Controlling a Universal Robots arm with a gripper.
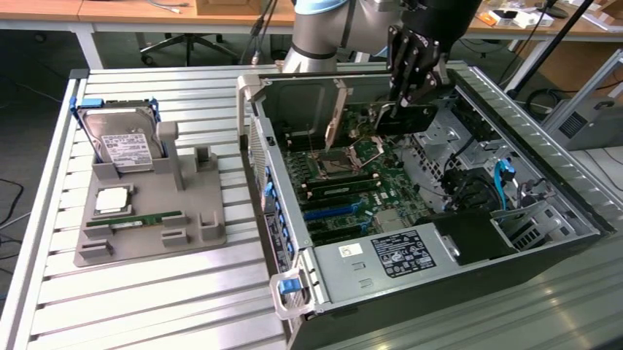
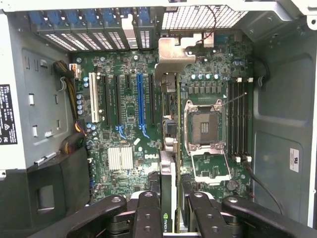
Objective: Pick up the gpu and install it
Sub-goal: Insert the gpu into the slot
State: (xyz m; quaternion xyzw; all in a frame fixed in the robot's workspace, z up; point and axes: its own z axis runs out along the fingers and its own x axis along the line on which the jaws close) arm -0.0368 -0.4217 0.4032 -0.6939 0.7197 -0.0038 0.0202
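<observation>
Evidently, the gripper (image 2: 171, 204) was clamped on the gpu (image 2: 168, 148), a stiff, light, likely fragile card best held by its bare top edge, poised edge-down over the motherboard (image 2: 126, 106) mid-case (image 2: 42, 99).

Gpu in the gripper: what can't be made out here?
- Wrist view: gpu is seen edge-on, so both faces are hidden, and the card itself covers the slot beneath it.
- Exterior view: its lower edge near the bracket is lost against the motherboard.
- Wrist view: gripper fingers are cut off by the picture's edge.
</observation>
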